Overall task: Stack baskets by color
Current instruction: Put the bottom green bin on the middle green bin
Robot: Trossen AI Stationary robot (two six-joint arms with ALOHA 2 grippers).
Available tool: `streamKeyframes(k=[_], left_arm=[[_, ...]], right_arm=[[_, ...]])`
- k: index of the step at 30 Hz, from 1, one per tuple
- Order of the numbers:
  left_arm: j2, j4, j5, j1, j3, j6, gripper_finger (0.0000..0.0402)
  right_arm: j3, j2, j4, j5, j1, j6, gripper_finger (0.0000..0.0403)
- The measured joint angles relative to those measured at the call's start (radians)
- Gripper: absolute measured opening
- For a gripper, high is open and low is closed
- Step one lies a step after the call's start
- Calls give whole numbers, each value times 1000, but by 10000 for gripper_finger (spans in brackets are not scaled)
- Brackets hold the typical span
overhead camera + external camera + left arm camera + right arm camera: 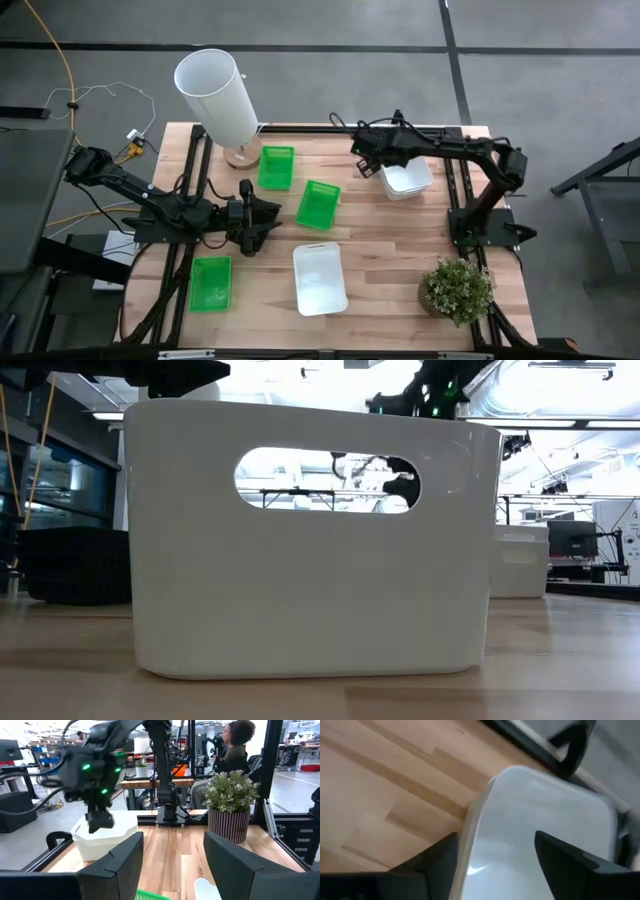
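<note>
Three green baskets (276,167) (318,203) (211,283) rest apart on their bottoms on the wooden table. One white basket (320,278) stands near the front edge and fills the low view (310,540). A nested stack of white baskets (407,178) (540,820) sits at the far right. My right gripper (370,160) (502,865) hangs open, slanting down over that stack's left rim, one finger outside the wall and one over the inside, with a gap to each. My left gripper (270,215) (175,870) waits open and level at the table's left middle. No black baskets show.
A tall white cylinder on a wooden base (220,95) stands at the far left. A potted plant (457,288) (230,805) occupies the near right corner. A person (235,750) sits beyond the table. Bare wood lies between the green baskets and the far white ones.
</note>
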Motion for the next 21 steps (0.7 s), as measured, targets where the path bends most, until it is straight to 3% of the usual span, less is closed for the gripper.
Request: streamKeyframes(k=[7, 10, 14, 21], left_arm=[[0, -1, 0, 0, 0, 0, 195], [0, -7, 2, 0, 0, -7, 195], [0, -6, 10, 0, 0, -68, 195], [0, 2, 11, 0, 0, -105, 195]], right_arm=[[-159, -161, 10, 191, 200, -47, 267], [-276, -273, 111, 231, 292, -21, 266], [-439, -440, 453, 238, 413, -92, 266], [-710, -584, 1248, 49, 532, -434, 266]])
